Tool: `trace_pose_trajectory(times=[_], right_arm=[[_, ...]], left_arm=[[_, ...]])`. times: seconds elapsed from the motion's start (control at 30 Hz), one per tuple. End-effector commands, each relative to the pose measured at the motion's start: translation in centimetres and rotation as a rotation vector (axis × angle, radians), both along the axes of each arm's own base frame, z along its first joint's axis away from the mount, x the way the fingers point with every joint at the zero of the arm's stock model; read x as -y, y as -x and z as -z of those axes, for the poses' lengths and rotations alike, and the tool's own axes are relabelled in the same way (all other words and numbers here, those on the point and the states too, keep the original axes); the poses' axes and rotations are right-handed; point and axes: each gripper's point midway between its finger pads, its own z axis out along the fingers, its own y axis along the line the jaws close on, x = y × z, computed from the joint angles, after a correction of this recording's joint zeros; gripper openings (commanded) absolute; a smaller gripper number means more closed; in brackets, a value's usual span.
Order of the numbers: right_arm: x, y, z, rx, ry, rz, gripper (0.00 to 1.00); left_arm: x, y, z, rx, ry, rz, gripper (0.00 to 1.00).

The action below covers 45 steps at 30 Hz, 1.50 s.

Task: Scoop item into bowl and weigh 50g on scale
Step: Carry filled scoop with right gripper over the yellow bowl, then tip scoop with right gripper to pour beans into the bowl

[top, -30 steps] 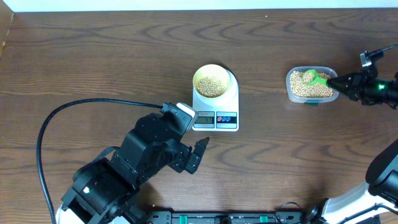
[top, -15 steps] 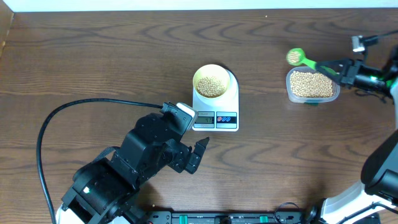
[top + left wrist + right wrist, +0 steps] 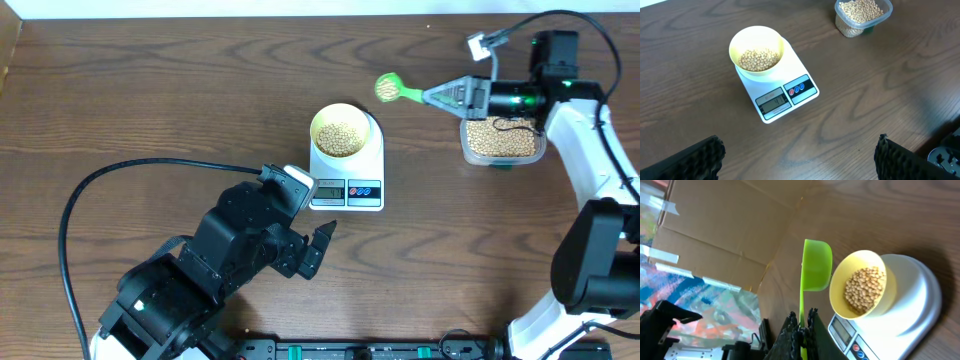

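Overhead, scale (image 3: 346, 172): around the middle of the table (image 3: 150, 90), display side toward the near edge.
Overhead, bowl (image 3: 340, 131): stands on the scale's far half, with beans (image 3: 340, 138) inside.
Overhead, tub (image 3: 502, 142): clear, full of beans, toward the far right corner and well apart from the scale.
Overhead, my right gripper (image 3: 434, 97): pressed together on the handle of the green scoop (image 3: 388, 87). The scoop's head hangs in the air between tub and bowl, off the scale's far right corner. Its load is beans.
Overhead, my left gripper (image 3: 315, 250): toward the near edge, just in front of the scale, holding nothing.
Left wrist, only here: my fingers (image 3: 695, 160) are spread wide at the lower corners, with bare table between them. The display (image 3: 772, 102) shows what looks like 41. The buttons (image 3: 796, 89) are one red, two blue. The scoop lies outside this view.
Right wrist, only here: the scoop is seen side-on, so I cannot see what it carries. Its handle runs down into my closed fingers, and its head looks just beside the bowl's rim. Cardboard (image 3: 725, 220) stands past the table's edge.
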Motion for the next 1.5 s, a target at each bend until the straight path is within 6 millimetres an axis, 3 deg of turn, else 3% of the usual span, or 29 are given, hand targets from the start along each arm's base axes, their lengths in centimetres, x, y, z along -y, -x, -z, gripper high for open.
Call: trace_pose_trajectory(times=[0.0,0.33,0.63,1.27,1.47], right_arm=[[-1.8,0.5,0.3,-0.036,0.007,-0.028,0.01],[-6.3,1.8,1.3,0.01,0.079,-0.112,0.01],[-9.0,2.2,3.7,0.079,0.238,-0.127,0.01],[-6.9,0.4,7.1,0.17,0.497,-0.052,0.01],[-7.4,0.8,7.8,0.186,0.554,-0.069,0.01]], left_arm=[[-0.1,-0.1,-0.3,0.007,0.006,-0.006,0.98],[-0.1,-0.1,-0.3,0.006,0.006,-0.006,0.98],[-0.1,-0.1,-0.3,0.007,0.006,-0.006,0.98],[-0.1,-0.1,-0.3,0.006,0.006,-0.006,0.98],[-0.1,-0.1,-0.3,0.007,0.006,-0.006,0.98]])
